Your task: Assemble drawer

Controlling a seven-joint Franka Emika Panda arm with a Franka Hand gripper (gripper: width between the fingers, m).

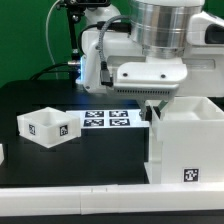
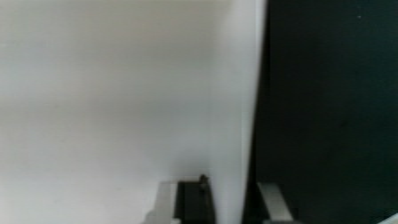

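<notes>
The large white cube-shaped housing (image 1: 185, 140) stands at the exterior view's right, with a tag on its near face. My gripper (image 1: 153, 107) reaches down onto its left wall. In the wrist view the gripper (image 2: 233, 192) straddles the thin top edge of that white wall (image 2: 125, 90). One finger sits on each side and the jaws stand narrow, closed on the wall. A small shallow white tray (image 1: 45, 126) with tags lies on the black table at the exterior view's left. A sliver of another white part (image 1: 2, 152) shows at the far left edge.
The marker board (image 1: 110, 120) lies flat on the black table between the tray and the housing. The robot's white base (image 1: 100, 55) stands behind it. A pale table edge (image 1: 70, 200) runs along the front.
</notes>
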